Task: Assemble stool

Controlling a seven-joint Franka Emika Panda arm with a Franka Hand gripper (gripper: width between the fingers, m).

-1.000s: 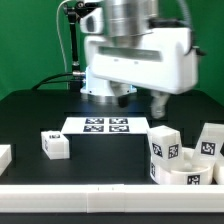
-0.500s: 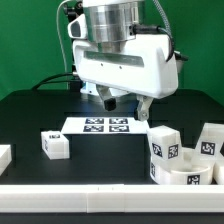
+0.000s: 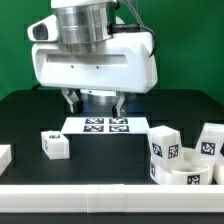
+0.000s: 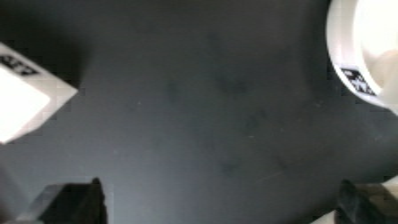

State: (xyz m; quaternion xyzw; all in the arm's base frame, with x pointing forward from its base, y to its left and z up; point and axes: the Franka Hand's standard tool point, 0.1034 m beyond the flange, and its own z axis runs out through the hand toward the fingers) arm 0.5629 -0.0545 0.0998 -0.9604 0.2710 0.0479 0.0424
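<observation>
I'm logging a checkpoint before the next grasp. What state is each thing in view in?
end effector: open, empty, hovering off the table.
small leg: loose on the table, untouched.
tagged parts at the exterior view's right: loose, ungrasped.
marker board: lying flat on the table.

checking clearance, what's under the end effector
Bare black table under the open end effector, by the wrist view. It hides the table behind it from the exterior view.

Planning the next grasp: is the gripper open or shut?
Open: the gripper has its fingers far apart in the wrist view, nothing between them.
</observation>
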